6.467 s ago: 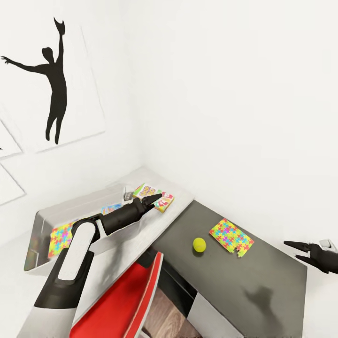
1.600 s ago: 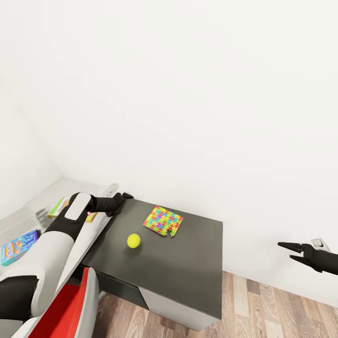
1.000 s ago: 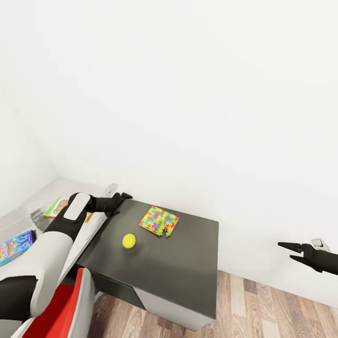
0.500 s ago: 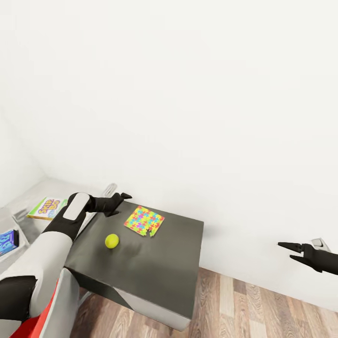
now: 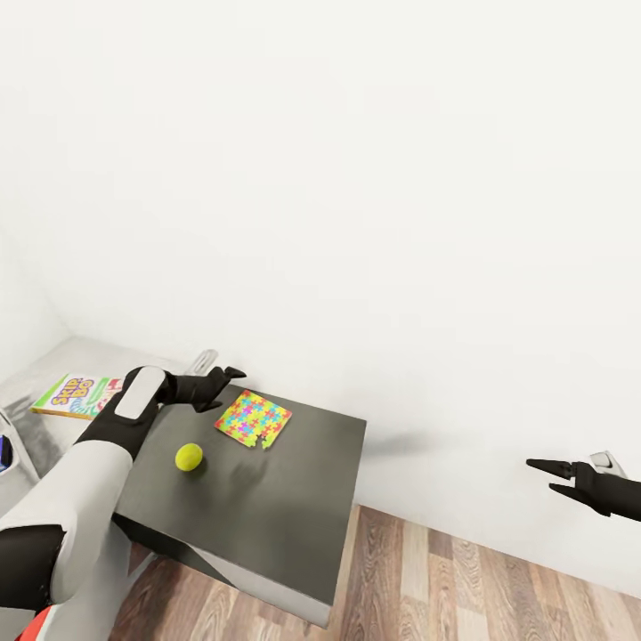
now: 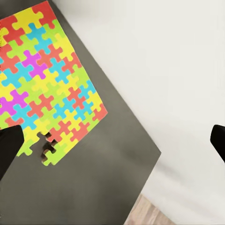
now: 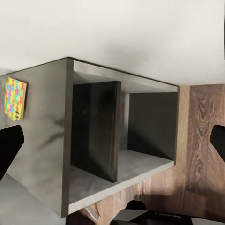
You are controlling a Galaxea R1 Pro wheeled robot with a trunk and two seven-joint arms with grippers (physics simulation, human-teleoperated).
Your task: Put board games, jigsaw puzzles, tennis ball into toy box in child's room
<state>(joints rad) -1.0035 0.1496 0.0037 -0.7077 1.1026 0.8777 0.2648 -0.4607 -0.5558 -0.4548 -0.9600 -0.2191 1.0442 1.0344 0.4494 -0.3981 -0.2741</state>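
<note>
A multicoloured jigsaw puzzle [image 5: 254,418] lies flat on the dark grey wing of the table [image 5: 294,507], near the wall. The tennis ball [image 5: 189,457] rests on the same wing, nearer to me. A green-edged board game [image 5: 76,394] lies on the light grey wing. My left gripper [image 5: 230,381] hovers open just beside the jigsaw's far corner; in the left wrist view the jigsaw puzzle [image 6: 47,84] lies below the open left gripper [image 6: 112,145]. My right gripper [image 5: 539,474] hangs open over the floor, far right of the table. The toy box is mostly out of view.
A white wall runs behind the table. Wood-plank floor [image 5: 463,588] lies right of the table's end. In the right wrist view the table's end shows open dark shelves [image 7: 122,131], with the jigsaw [image 7: 15,98] small on top. A blue sliver [image 5: 3,452] shows at the left edge.
The whole view has swung right, so the table, ball and jigsaw sit further left in the picture and the toy box has slid mostly out. Both arms hold the same pose.
</note>
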